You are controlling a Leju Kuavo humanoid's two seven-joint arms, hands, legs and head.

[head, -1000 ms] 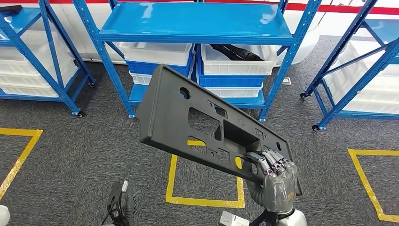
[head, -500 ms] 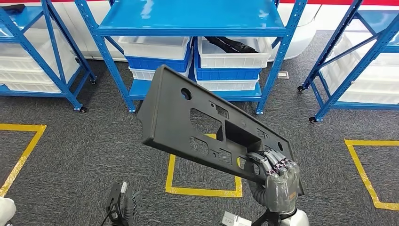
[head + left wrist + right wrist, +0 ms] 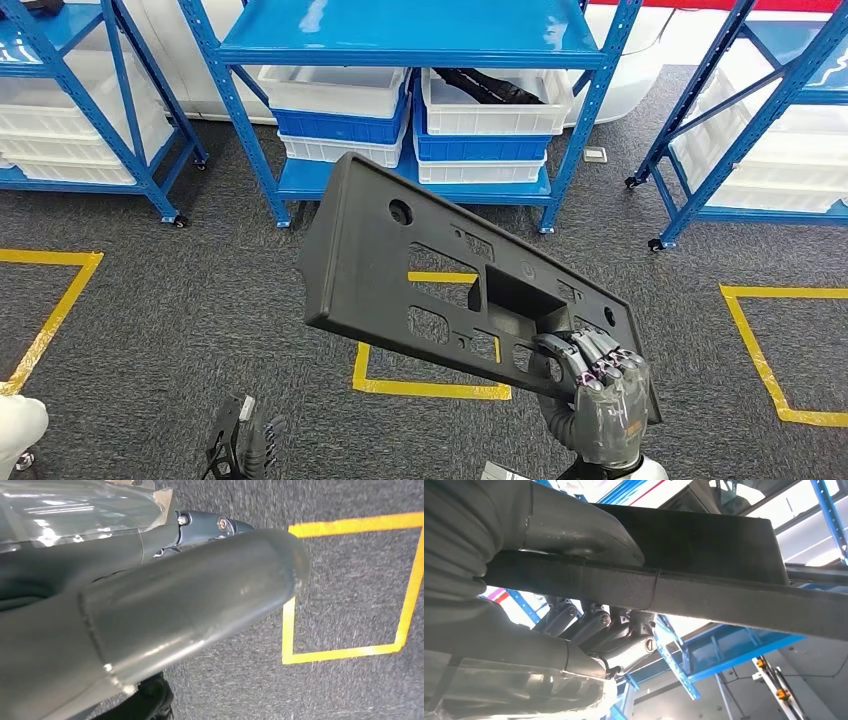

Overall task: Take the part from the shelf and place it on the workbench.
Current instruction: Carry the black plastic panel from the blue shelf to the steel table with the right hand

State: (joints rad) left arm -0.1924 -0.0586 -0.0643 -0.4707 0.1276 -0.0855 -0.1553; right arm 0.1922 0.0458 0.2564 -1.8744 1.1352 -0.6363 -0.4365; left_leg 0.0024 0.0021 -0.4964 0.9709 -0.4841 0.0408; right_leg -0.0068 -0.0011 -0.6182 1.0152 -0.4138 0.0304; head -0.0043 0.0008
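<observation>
The part (image 3: 440, 270) is a long dark grey plastic panel with several cut-outs, held tilted in the air in front of me. My right hand (image 3: 600, 400) grips its near right end, fingers curled over the edge. In the right wrist view the thumb (image 3: 574, 530) presses on the panel's edge (image 3: 724, 597), with the fingers wrapped under it. My left hand (image 3: 238, 450) hangs low at my side with nothing in it. Its thumb (image 3: 175, 605) stretches out over the carpet.
A blue shelf rack (image 3: 420, 45) stands ahead with white bins (image 3: 495, 105) and blue bins (image 3: 340, 125) on its low level. More blue racks flank it at left (image 3: 130, 110) and right (image 3: 740, 110). Yellow tape squares (image 3: 430, 388) mark the grey carpet. A white object (image 3: 15, 425) lies at the lower left.
The whole picture has shifted: the racks sit higher and farther off, so the camera has moved back. The panel stays gripped in my right hand at the same tilt.
</observation>
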